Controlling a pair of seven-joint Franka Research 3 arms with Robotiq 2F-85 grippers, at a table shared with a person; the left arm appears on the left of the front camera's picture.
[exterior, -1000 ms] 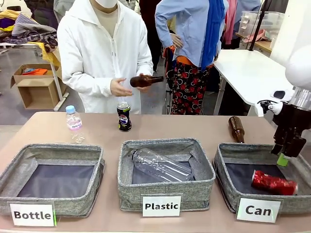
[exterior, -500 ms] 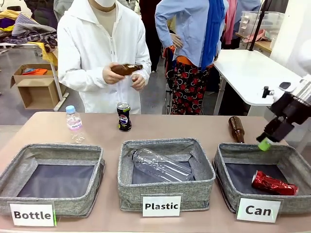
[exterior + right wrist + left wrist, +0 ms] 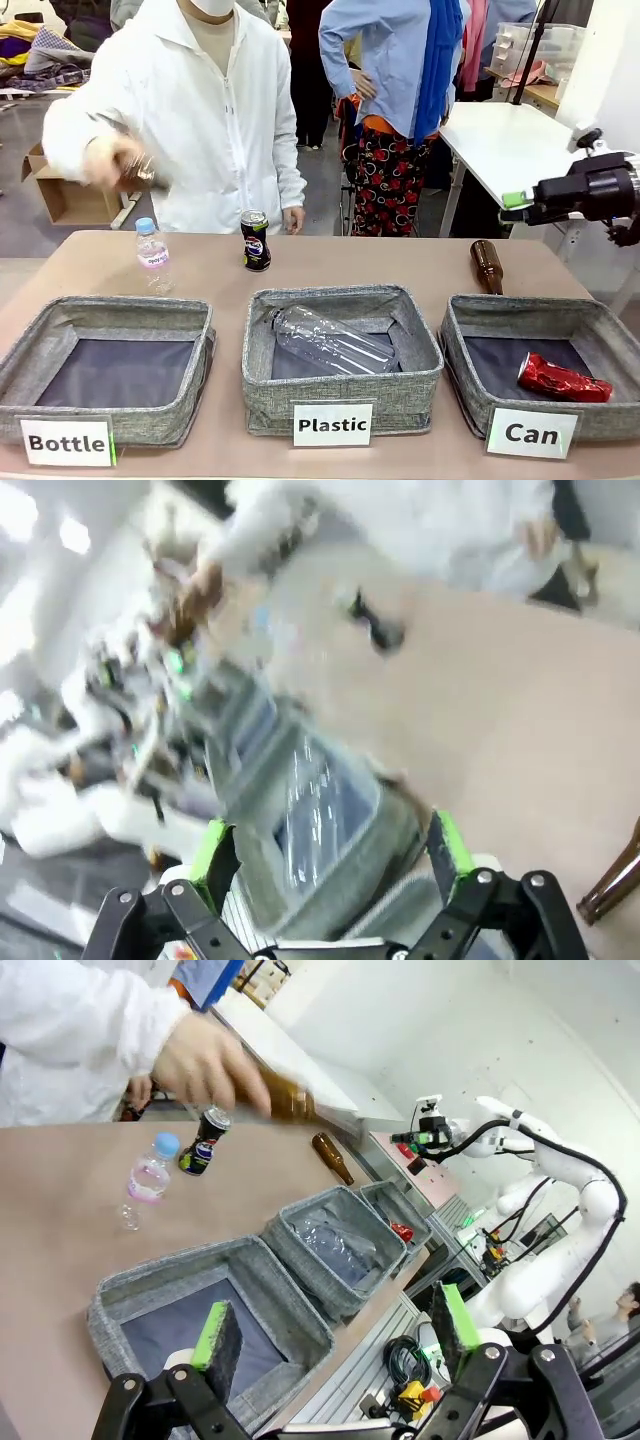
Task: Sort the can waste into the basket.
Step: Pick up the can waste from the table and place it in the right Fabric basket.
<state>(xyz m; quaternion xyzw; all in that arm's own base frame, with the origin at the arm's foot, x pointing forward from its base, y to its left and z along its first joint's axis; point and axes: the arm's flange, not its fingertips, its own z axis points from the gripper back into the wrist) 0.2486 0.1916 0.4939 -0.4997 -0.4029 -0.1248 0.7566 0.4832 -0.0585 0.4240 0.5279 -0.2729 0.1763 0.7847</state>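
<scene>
The red crushed can lies in the grey basket labelled "Can" at the front right. The black-and-blue can stands upright on the table's far side, in front of the person. My right gripper hangs high above the table's right edge, pointing left, well clear of the basket; in the blurred right wrist view the right gripper is open and holds nothing. My left gripper is open and holds nothing, off to the side of the "Bottle" bin, with the black-and-blue can far ahead.
The "Plastic" bin in the middle holds a clear bottle; the "Bottle" bin sits left. A small blue-capped bottle stands far left. A brown bottle lies behind the Can basket. The person's hand swings another brown bottle.
My right gripper has lifted out of the Can basket and swung up to the left, leaving the red can inside. The person's hand has carried the brown bottle toward picture left.
</scene>
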